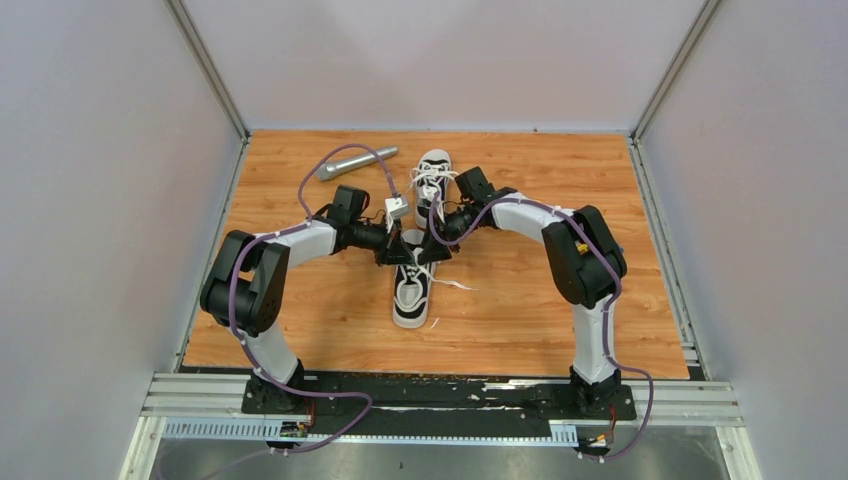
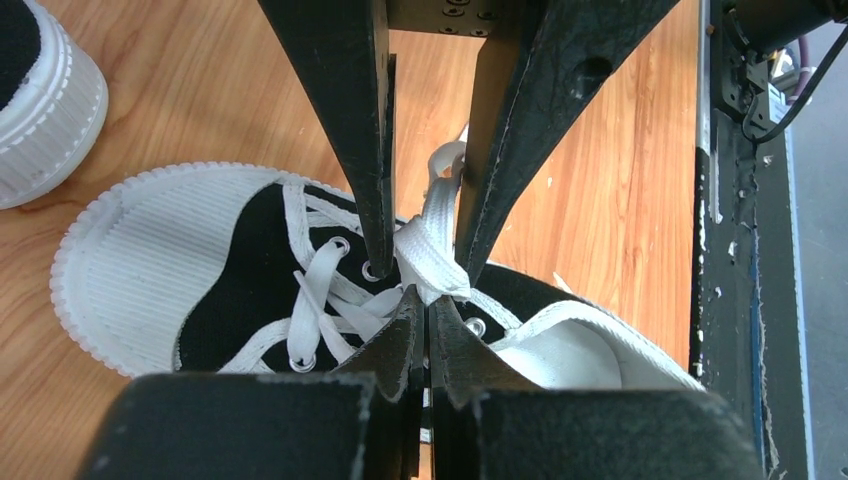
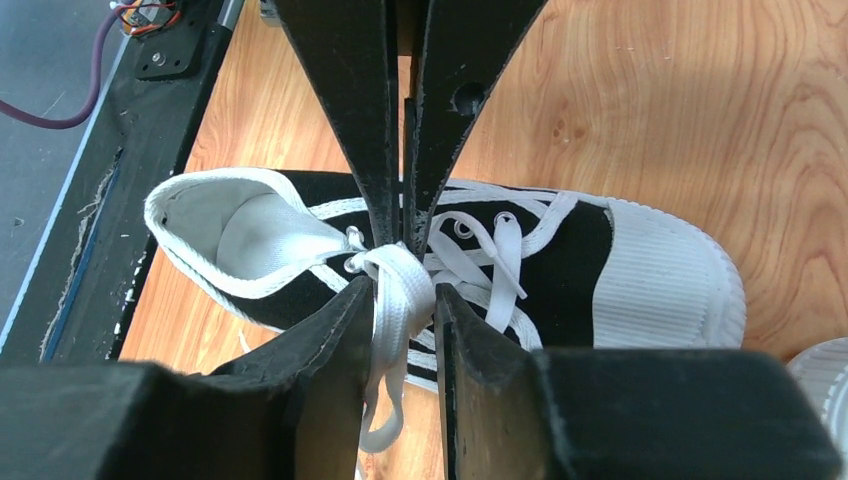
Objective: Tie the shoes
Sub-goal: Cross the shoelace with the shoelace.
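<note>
STEP (judged): knotting nearer black-and-white canvas sneaker (image 1: 411, 290), mid wooden surface (image 1: 300, 300) | LEFT end effector (image 2: 425, 305): clamped on white lace (image 2: 440, 215) | RIGHT end effector (image 3: 405, 288): jaws apart astride lace | NEXT: likely close right, draw strands apart

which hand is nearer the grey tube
Left. The left hand is in front of the grey tube, slightly right, at the laces of the near shoe; the right hand meets it from farther right.

The far shoe (image 2: 55, 105) is cropped at the left wrist view's corner, perhaps its heel.
</note>
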{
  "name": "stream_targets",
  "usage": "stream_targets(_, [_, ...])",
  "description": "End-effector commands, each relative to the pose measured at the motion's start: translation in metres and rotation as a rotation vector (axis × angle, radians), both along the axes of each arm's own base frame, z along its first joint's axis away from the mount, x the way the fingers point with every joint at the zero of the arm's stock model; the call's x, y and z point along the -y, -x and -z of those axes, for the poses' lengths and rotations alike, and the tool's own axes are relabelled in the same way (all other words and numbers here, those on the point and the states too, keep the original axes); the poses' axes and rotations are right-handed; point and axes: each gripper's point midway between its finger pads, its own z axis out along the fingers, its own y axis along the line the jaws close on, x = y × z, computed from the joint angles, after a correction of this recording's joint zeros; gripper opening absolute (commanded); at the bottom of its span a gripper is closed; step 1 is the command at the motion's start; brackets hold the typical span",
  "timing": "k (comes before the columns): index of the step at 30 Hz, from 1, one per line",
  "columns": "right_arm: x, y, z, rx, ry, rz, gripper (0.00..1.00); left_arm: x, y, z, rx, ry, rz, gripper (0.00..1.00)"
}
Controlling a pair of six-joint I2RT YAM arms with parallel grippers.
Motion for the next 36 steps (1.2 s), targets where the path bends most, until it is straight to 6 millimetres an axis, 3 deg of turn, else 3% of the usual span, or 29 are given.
stream_targets(1, [-0.008,-0.001,-0.005,0.026,-0.011,-0.017,0.3,0.001,-0.012,-0.016,0.071,0.007,-0.003,0.0])
stream_targets(9, [-0.009,0.0,0.001,0.052,0.022,-0.008,0.26,0.0,-0.018,-0.016,0.069,-0.01,-0.036,0.0])
stream_targets(17, [-0.006,-0.009,0.006,0.072,0.078,0.041,0.0,-0.003,-0.024,-0.018,0.056,-0.039,-0.075,0.0])
stream_targets(20, [-0.005,-0.018,0.005,0.056,0.122,0.107,0.0,-0.004,-0.026,-0.021,0.057,-0.053,-0.087,0.0])
stream_targets(25, [-0.007,-0.027,0.001,0.037,0.179,0.239,0.0,0.004,-0.013,-0.023,0.038,-0.022,-0.028,0.0])
stream_targets(36, [-0.003,-0.006,0.006,-0.061,0.252,0.312,0.0,0.014,-0.012,-0.015,0.042,-0.045,-0.063,0.0])
